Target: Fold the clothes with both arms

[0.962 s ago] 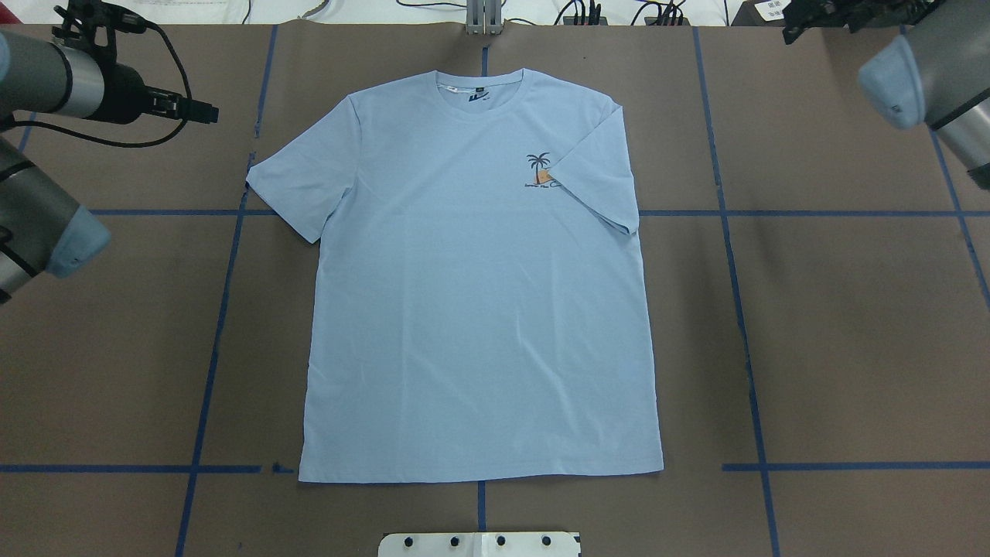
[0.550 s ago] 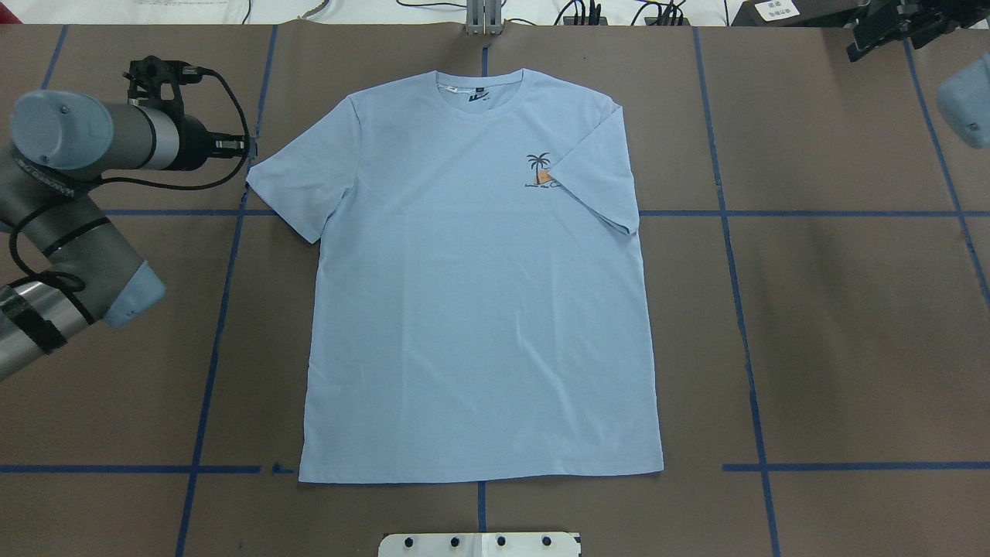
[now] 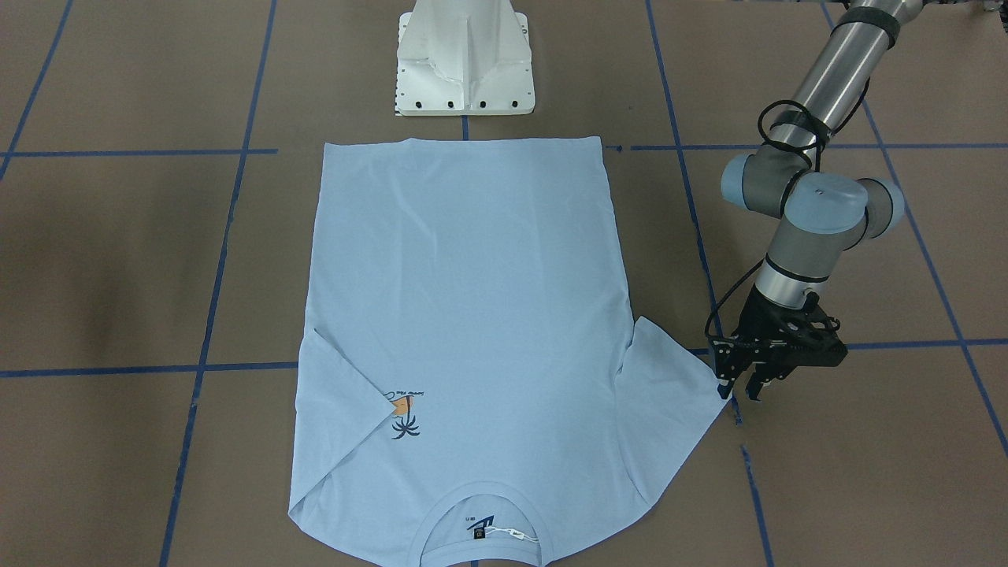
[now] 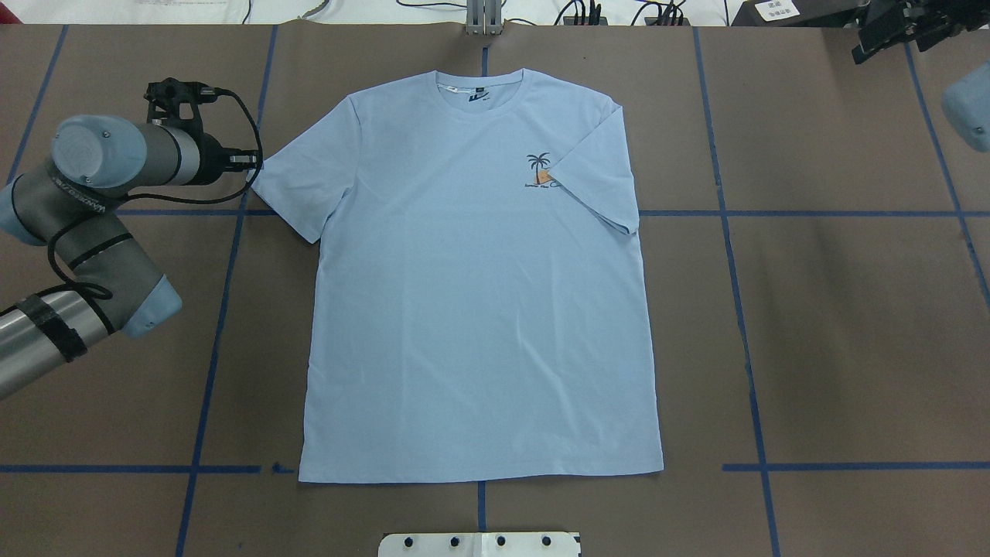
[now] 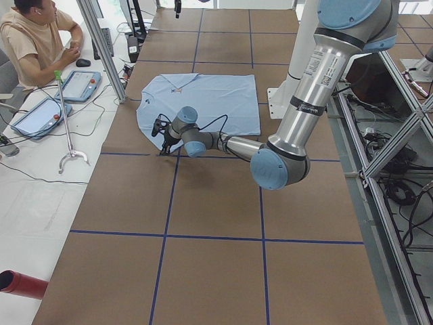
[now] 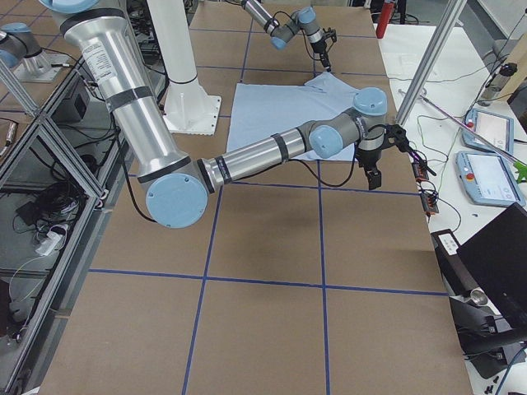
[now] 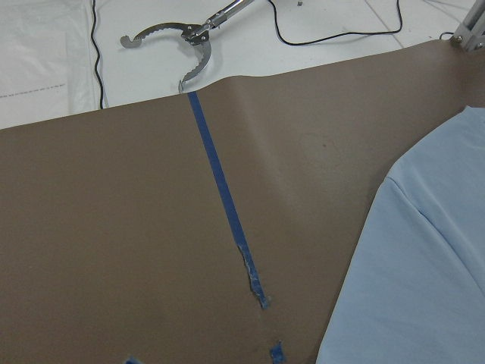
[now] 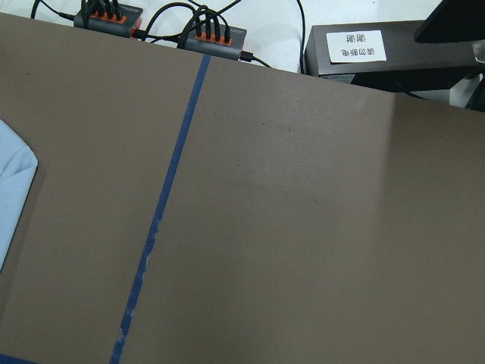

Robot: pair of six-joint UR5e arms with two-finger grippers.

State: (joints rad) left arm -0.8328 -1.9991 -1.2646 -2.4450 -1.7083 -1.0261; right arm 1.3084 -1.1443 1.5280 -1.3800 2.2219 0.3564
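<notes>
A wide table [image 4: 835,325] fills the overhead view. It is covered in matte brown paper and crossed by a grid of blue tape lines [image 4: 735,271].

In the centre a light blue T-shirt [image 4: 479,309] of thin, smooth fabric lies flat, face up. Its collar points to the top of the frame and its straight hem to the bottom. The sleeve on the frame's left lies spread out. The sleeve on the right is folded inward over the body, and its edge touches the small palm-tree print [image 4: 541,170].

The left arm [image 4: 100,201], made of silver-grey tubes with pale blue caps and looped black cable, enters from the lower left of the overhead view. The right arm [image 6: 255,156] stretches across the middle of the right-side view. A white metal pedestal [image 3: 465,55] stands at the top centre of the front-facing view, just beyond the hem.

The left gripper [image 3: 740,387] points down just beside the tip of the spread sleeve, its black fingers parted and holding nothing. The right gripper [image 6: 373,175] hangs over bare paper, well apart from the shirt. It is wide open.

A seated person [image 5: 37,40] is in the upper left of the left-side view. A toothed metal grabber [image 7: 182,42] lies on white tabletop beyond the paper. A dark label [image 3: 479,534] sits inside the collar.
</notes>
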